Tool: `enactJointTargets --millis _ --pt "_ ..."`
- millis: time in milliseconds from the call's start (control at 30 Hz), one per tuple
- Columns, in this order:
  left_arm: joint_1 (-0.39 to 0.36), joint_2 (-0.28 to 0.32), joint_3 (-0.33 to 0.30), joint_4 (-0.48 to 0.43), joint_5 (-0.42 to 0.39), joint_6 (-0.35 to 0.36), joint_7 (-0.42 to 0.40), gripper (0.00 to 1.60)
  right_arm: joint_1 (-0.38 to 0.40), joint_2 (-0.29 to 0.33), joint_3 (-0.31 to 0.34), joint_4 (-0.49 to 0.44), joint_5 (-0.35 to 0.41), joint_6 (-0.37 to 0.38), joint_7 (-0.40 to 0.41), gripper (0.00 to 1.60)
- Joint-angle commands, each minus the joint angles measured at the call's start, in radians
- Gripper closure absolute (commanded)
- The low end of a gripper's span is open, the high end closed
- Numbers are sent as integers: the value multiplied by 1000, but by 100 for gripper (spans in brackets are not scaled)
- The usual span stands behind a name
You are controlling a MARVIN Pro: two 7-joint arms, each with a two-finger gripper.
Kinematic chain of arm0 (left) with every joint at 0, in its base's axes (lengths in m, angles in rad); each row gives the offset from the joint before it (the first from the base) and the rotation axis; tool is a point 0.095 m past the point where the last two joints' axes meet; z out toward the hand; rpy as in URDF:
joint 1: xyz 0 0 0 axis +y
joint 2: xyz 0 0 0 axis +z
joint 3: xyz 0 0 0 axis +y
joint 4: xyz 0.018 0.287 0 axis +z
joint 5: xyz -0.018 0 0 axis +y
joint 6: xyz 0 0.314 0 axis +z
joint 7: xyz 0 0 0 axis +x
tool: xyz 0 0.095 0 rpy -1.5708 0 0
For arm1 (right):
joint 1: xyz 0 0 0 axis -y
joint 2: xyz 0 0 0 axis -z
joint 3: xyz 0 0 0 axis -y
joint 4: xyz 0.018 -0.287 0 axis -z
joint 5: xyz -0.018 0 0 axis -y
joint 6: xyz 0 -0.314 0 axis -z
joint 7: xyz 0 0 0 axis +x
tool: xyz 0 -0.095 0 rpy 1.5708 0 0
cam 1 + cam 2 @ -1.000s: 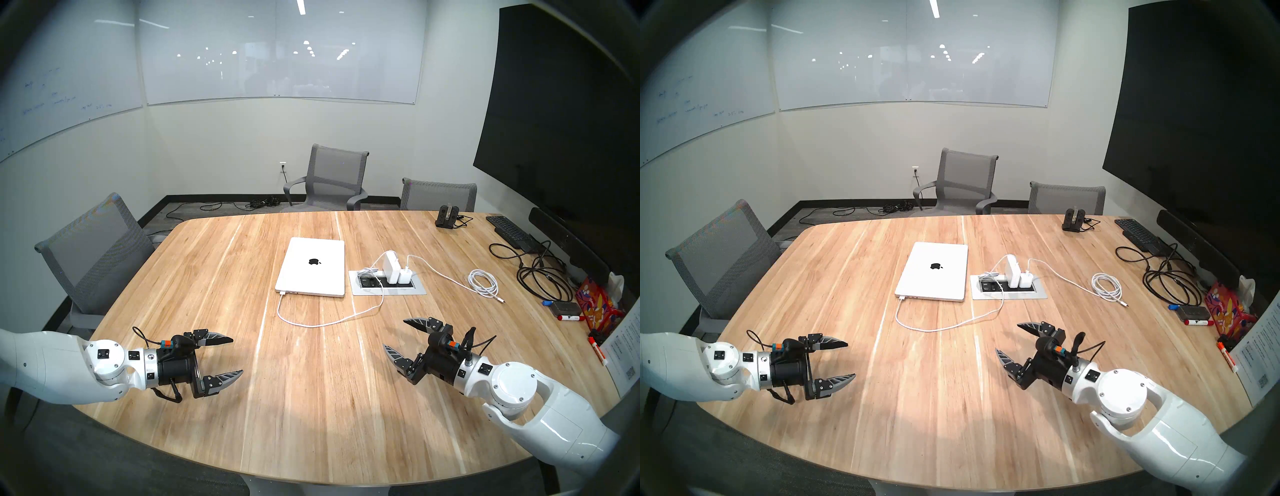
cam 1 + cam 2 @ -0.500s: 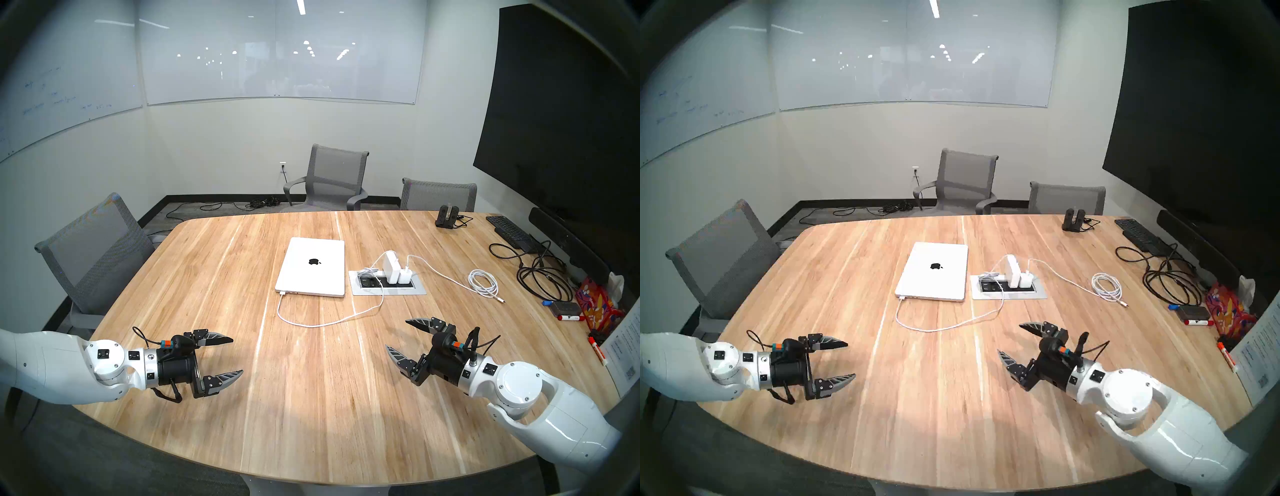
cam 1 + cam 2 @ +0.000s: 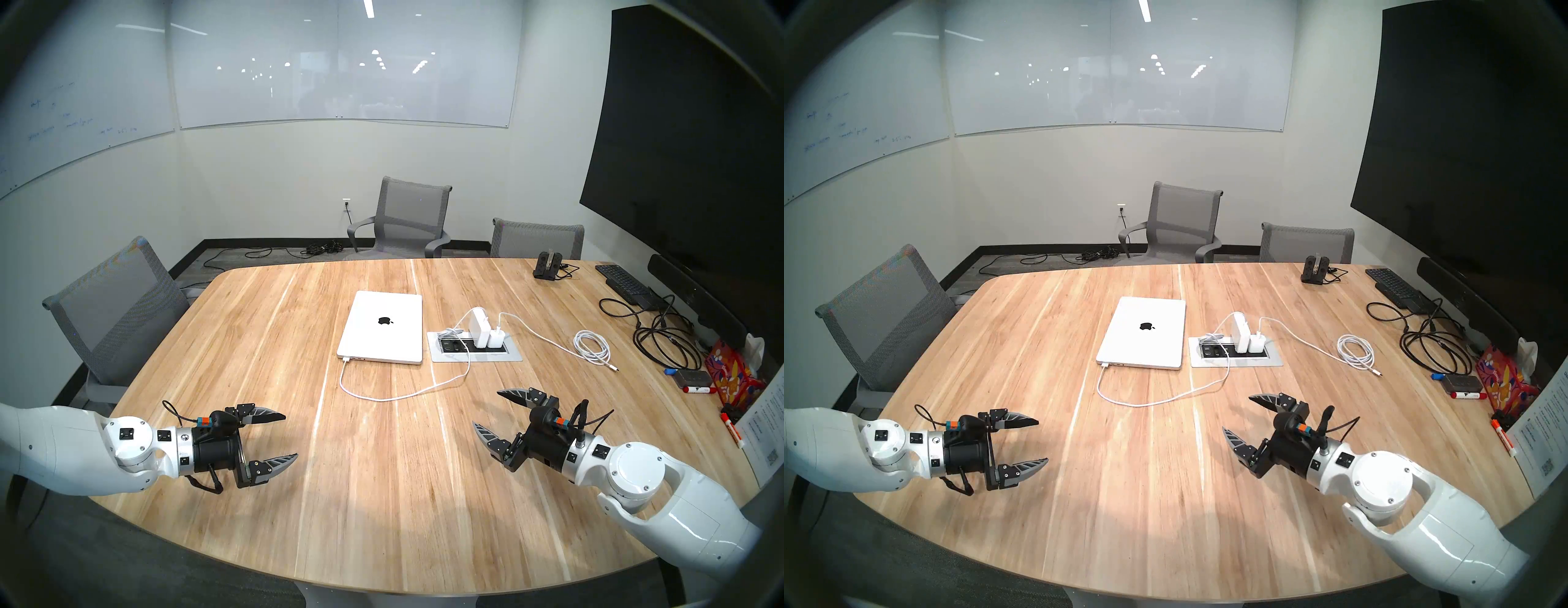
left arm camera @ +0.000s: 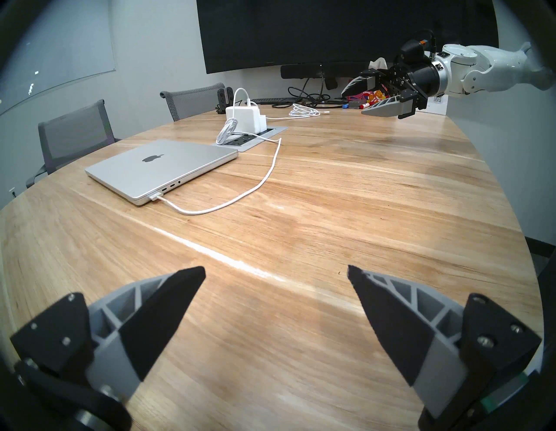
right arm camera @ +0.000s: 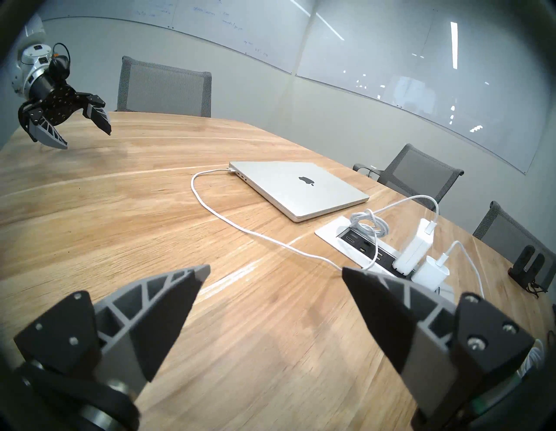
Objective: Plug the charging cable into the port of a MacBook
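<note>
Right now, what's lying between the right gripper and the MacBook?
In the head views, only the charging cable, looping across bare table, separates the right gripper from the MacBook.

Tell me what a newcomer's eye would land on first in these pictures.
Two open grippers, the left gripper and the right gripper, hang empty over the near part of the wooden table. Beyond them, mid-table, lies the closed silver MacBook, and the white charging cable loops to its near left corner, its connector already at the port.

Charging cable (image 5: 210,207) sits plugged into the closed MacBook (image 5: 301,188) — right pincer (image 5: 275,272) spread, empty.
</note>
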Motion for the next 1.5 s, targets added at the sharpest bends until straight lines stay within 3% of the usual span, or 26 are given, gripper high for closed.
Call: enactJointTargets --millis 0,833,1033,1467 --pt "-8 -1 -7 0 0 -2 1 0 5 0 8 -17 -1 -10 -3 0" --pt "-8 -1 -7 0 0 -2 1 0 11 4 3 -14 -5 -14 7 0" --pt "-8 -1 -7 0 0 -2 1 0 64 5 -53 -7 -86 -14 35 0" --pt "-8 -1 -7 0 0 -2 1 0 189 -58 -136 32 -193 16 75 0"
